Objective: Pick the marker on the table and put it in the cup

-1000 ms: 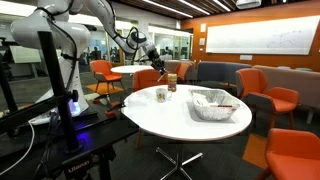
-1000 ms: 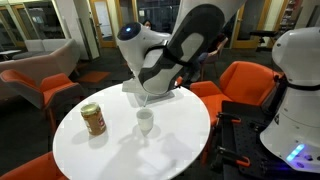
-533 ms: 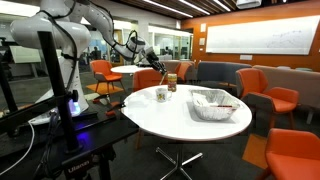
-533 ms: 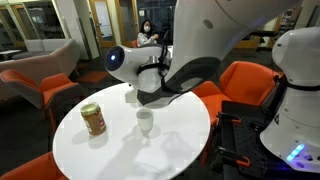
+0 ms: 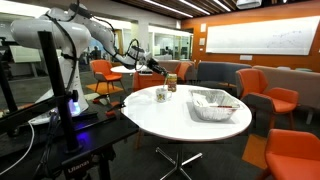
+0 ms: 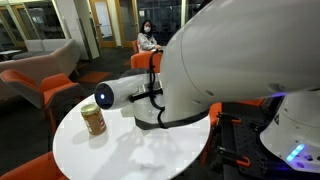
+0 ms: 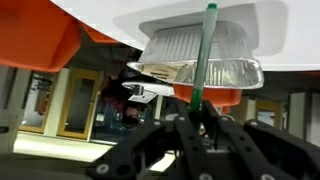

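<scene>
Now shows the gripper (image 7: 200, 120) clamped on a green marker (image 7: 207, 50): jaws nearly together, pinching the lower barrel and leaving most of the length standing free beyond them, with the basket (image 7: 165, 45) behind. Places the marker in the air, off the table (image 5: 178, 118), at the end of the arm (image 5: 97, 30). Too small to pick out in an exterior view, where only the gripper (image 5: 152, 66) reads, raised over the table near the jar (image 5: 171, 82). Sets the cup (image 5: 161, 95) on the tabletop close by the jar and lower in that view than the gripper, well apart from the basket. Hides the cup behind the arm (image 6: 230, 60) in an exterior view, leaving just the jar (image 6: 93, 119) on show.

Handling, as judged: probably light, stiff and smooth-walled, hence apt to swivel or slip between the jaws under a nudge. Best gripped across the round barrel near its middle, firmly but without crushing force. Expect the long free end to swing wide; keep it off the cup's rim until lined up over the mouth. Treat the cup as light and easily tipped by a sideways knock.
</scene>
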